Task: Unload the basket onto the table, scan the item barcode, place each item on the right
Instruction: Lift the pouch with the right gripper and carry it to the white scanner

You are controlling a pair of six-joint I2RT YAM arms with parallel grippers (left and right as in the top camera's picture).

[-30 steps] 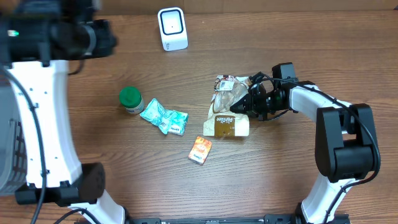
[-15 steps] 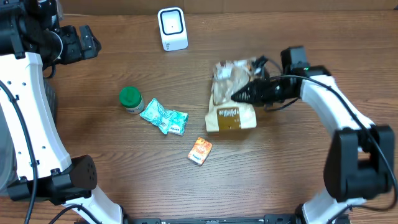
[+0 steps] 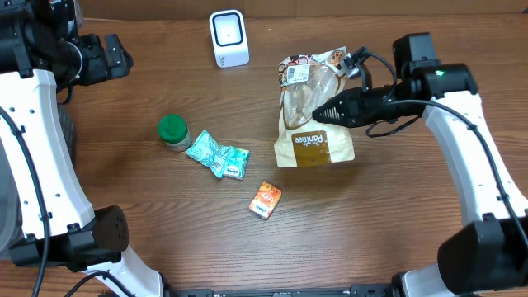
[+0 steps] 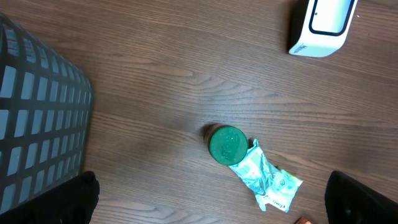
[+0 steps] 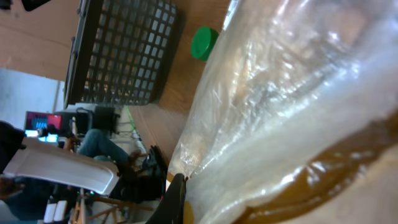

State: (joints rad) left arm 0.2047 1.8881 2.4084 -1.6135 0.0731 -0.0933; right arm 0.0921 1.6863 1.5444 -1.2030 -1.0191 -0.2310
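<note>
Mid-table, bread bag [image 3: 313,150] lengthwise front-to-back, label end nearest, right jaws gripping it, left jaws apart

The bread bag [image 3: 313,124] carries a white brand word on its brown near end. It looks like "Panilee", though the letters are too small to be sure. A white sticker [image 3: 297,73] at the bag's far end, the orange packet [image 3: 266,200] and the teal packet [image 3: 217,156] bear print too small to read.

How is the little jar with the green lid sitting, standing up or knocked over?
Standing up. The jar shows its round green lid straight from above in both the overhead and left wrist views.
</note>
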